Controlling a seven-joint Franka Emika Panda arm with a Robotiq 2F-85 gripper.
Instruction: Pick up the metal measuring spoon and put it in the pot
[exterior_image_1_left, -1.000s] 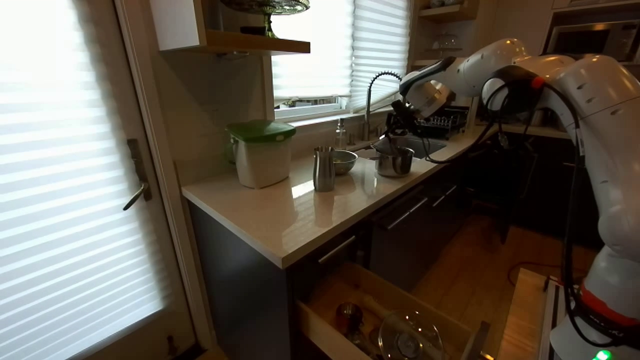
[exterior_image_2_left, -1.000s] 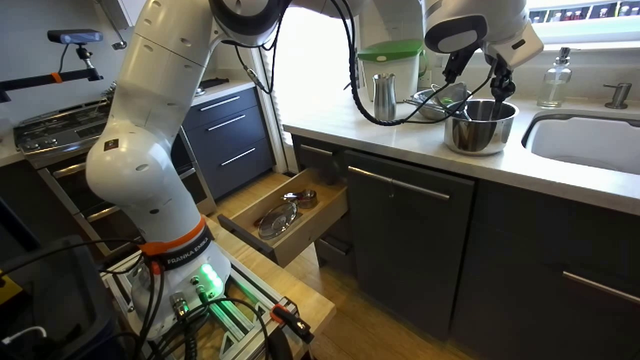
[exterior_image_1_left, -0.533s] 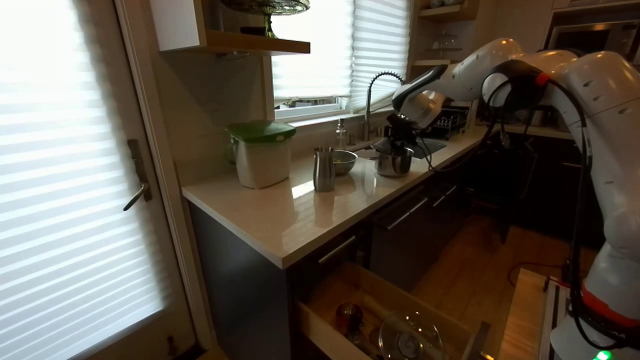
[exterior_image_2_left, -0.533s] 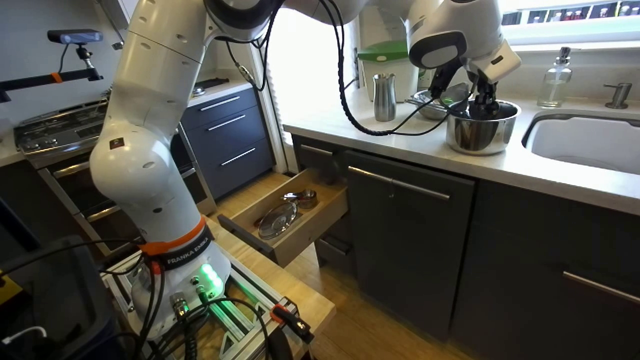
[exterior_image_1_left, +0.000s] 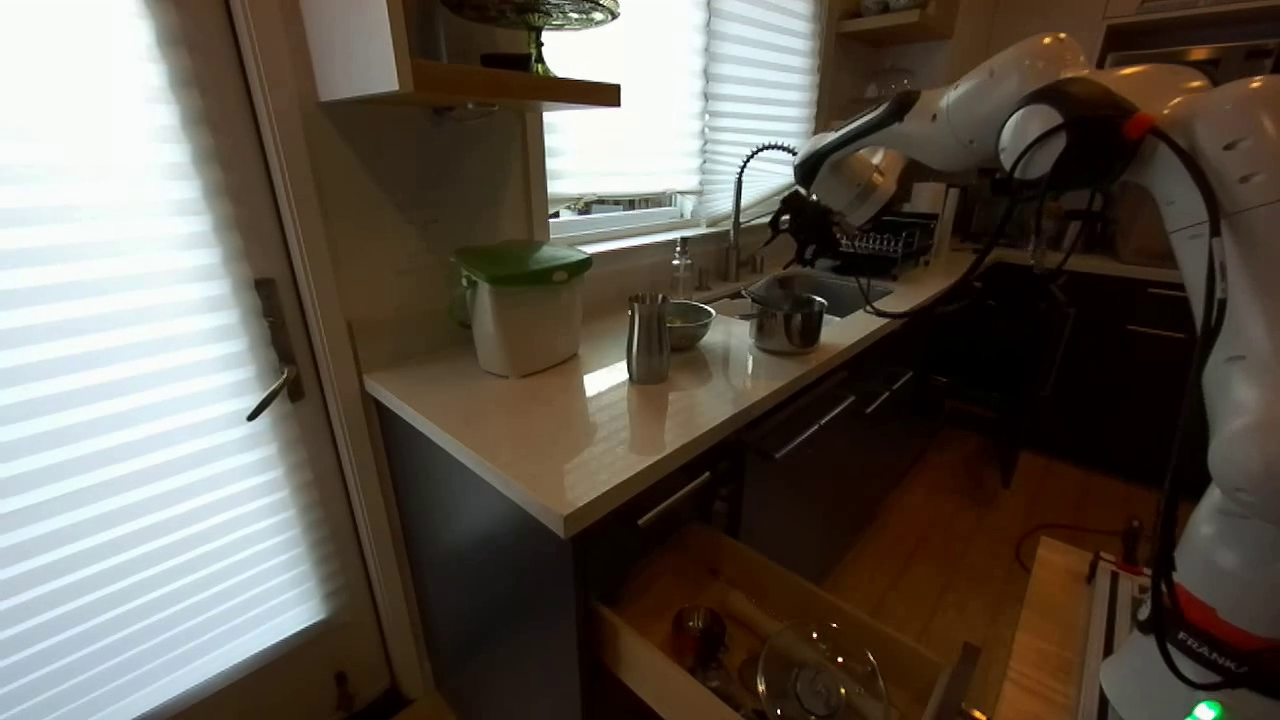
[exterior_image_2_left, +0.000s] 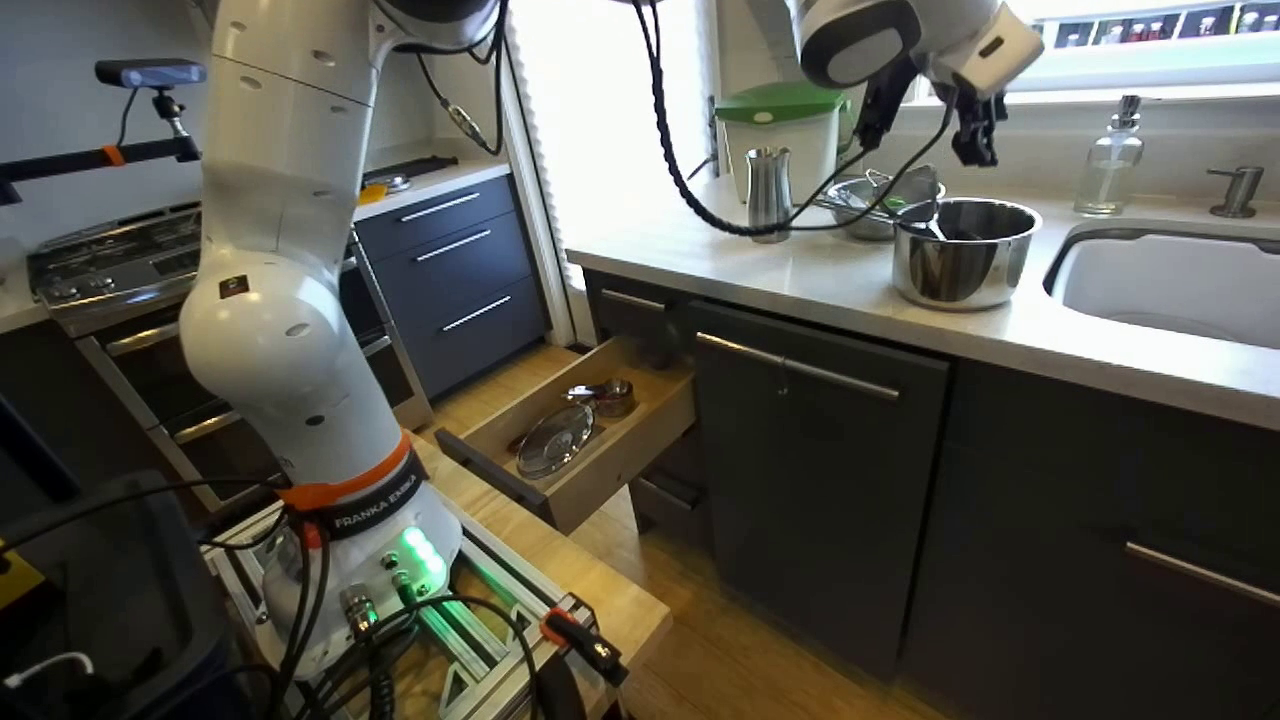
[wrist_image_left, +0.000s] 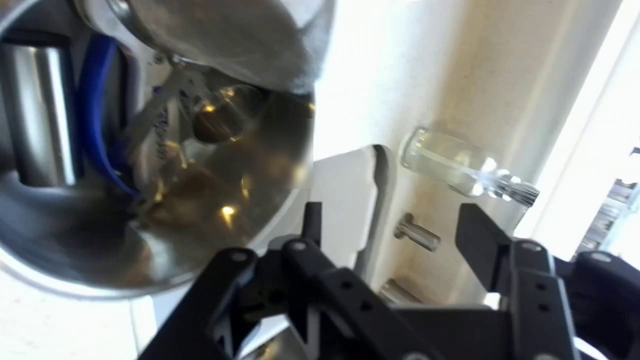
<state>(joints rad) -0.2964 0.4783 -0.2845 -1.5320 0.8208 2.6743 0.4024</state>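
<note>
desk (exterior_image_1_left: 510, 430): carries pot (exterior_image_2_left: 950, 275), right of centre, both exterior views | fingers (wrist_image_left: 480, 245): spread wide, released, above pot | wrist view alone shows blue strip (wrist_image_left: 89, 100) inside pot, upper left | metal measuring spoon: cannot single out

A squat, round, shiny grey pot (exterior_image_2_left: 965, 275) stands upright, open-topped, on the counter (exterior_image_2_left: 830, 275), between two and three o'clock in both exterior views.

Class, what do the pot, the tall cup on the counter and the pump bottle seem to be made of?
Pot: polished metal, probably stainless steel; its side shows sharp reflections.
Tall cup: metal, apparently satin; its sheen looks softer.
Pump bottle: glossy glass or clear plastic; its body looks transparent, with glints.
</note>
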